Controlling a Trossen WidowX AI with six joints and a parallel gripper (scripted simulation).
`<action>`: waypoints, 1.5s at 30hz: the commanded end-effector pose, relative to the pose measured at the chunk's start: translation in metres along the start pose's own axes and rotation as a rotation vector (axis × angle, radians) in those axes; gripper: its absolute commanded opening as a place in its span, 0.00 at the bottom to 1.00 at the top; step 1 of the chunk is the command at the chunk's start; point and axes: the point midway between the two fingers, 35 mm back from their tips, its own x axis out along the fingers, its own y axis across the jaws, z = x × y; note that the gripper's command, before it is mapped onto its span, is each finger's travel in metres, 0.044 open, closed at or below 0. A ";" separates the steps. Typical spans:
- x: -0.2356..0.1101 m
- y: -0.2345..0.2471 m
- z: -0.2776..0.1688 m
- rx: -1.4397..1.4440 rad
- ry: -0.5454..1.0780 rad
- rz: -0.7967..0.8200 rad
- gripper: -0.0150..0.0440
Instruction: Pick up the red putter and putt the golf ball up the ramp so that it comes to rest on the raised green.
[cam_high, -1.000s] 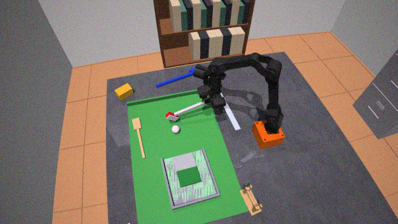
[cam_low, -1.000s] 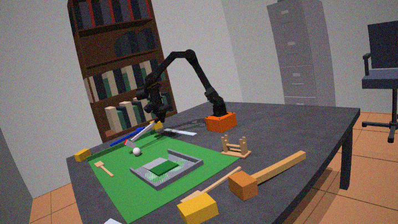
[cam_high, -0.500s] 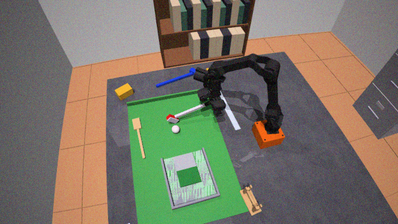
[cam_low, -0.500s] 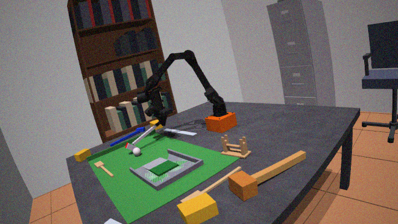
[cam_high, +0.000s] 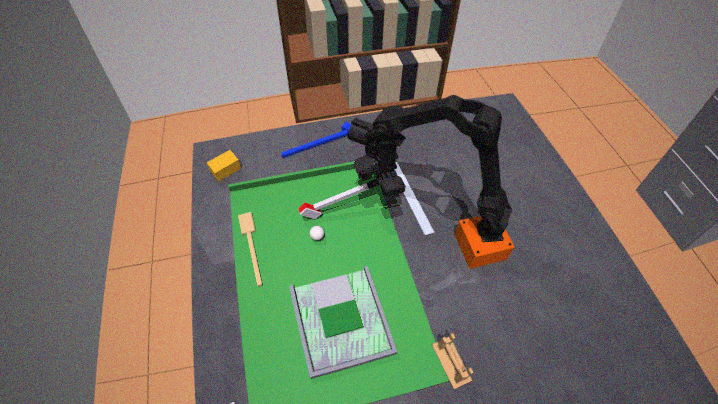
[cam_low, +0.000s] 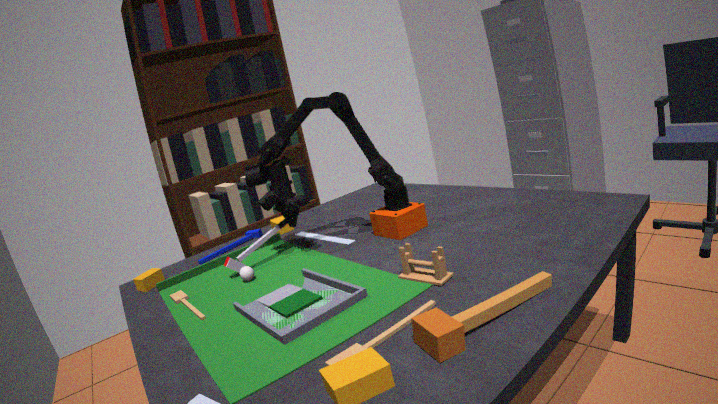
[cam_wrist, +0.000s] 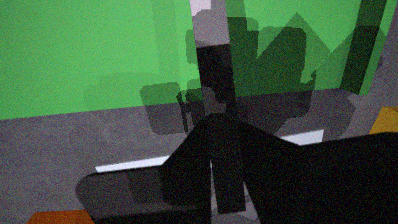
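Note:
My gripper (cam_high: 372, 184) (cam_low: 285, 222) (cam_wrist: 215, 124) is shut on the handle end of the red putter (cam_high: 321, 205) (cam_low: 251, 248). The putter's pale shaft (cam_wrist: 209, 27) slants down over the green mat (cam_high: 271, 311) (cam_low: 220, 346) (cam_wrist: 75, 50). Its red-and-grey head is low, just behind the white golf ball (cam_high: 316, 232) (cam_low: 246, 272), with a small gap between them. On the ball's other side, a grey ramp (cam_high: 331, 290) (cam_low: 277, 294) leads up to the dark raised green (cam_high: 340, 319) (cam_low: 295, 303) inside a grey frame (cam_high: 300, 331) (cam_low: 321, 314).
A blue putter (cam_high: 313, 143) (cam_low: 228, 246), a yellow block (cam_high: 223, 164) (cam_low: 148, 279) and a white strip (cam_high: 416, 206) (cam_low: 325, 237) (cam_wrist: 135, 163) lie near the mat's far end. A small wooden mallet (cam_high: 250, 241) (cam_low: 186, 301) lies on the mat's left. A wooden rack (cam_high: 453, 359) (cam_low: 424, 263) and a large mallet (cam_low: 436, 331) (cam_low: 356, 374) lie nearby.

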 end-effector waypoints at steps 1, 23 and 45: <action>0.000 -0.017 0.000 0.002 -0.004 -0.008 0.25; 0.001 0.121 0.000 0.002 -0.005 0.005 0.25; -0.049 0.121 0.000 -0.001 0.002 0.010 0.25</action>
